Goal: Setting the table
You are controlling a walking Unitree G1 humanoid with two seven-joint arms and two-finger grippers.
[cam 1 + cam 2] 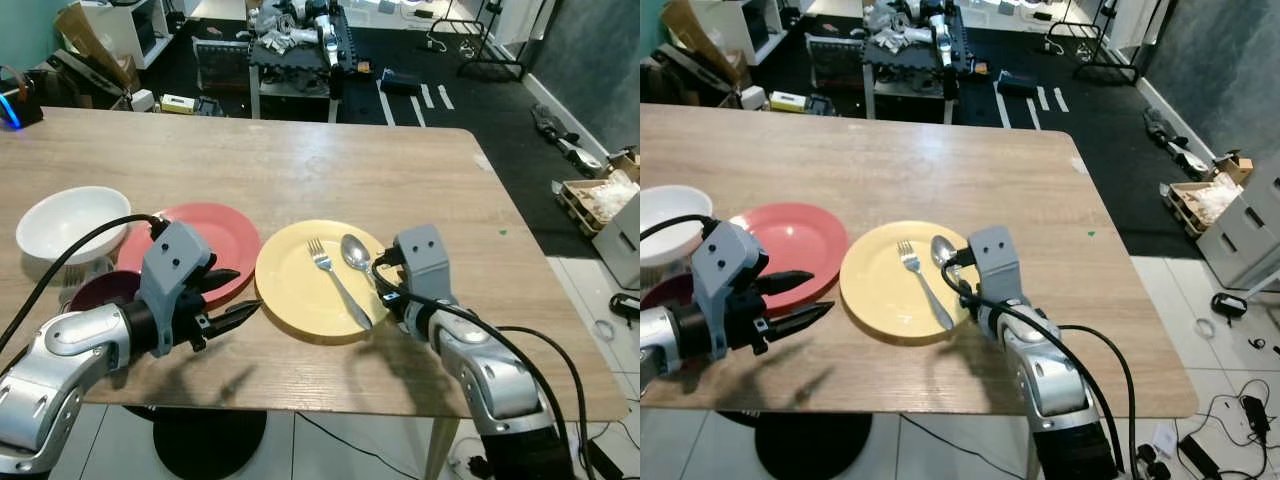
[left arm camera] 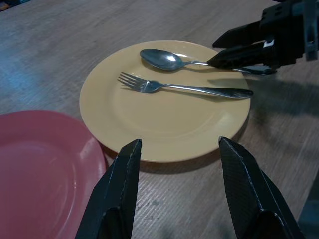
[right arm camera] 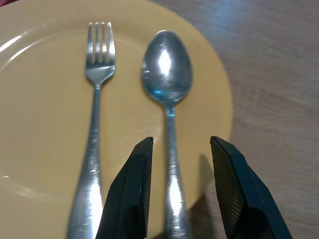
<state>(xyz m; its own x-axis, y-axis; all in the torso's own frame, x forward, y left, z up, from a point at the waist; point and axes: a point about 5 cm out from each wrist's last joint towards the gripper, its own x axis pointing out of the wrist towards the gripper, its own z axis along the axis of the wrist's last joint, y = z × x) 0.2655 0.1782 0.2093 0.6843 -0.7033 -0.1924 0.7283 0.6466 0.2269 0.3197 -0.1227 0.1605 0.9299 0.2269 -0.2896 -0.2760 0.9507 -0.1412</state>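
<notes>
Spoon (image 3: 167,69) and fork (image 3: 94,99) lie side by side on the yellow plate (image 1: 300,290); the right gripper's (image 3: 177,194) spread fingers straddle the spoon's handle. Left gripper (image 2: 179,191) hovers open by the plate's near rim, beside the red plate (image 1: 205,235) on the tabletop (image 1: 300,170).

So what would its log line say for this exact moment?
right gripper: open, fingers astride spoon handle | fork: beside spoon on yellow plate | left gripper: open, at plate's near edge

Shiny polished metal spoon (image 3: 167,69) and fork (image 3: 97,74); smooth glossy yellow round plate (image 2: 164,124); grained pale wooden tabletop (image 1: 330,170).
</notes>
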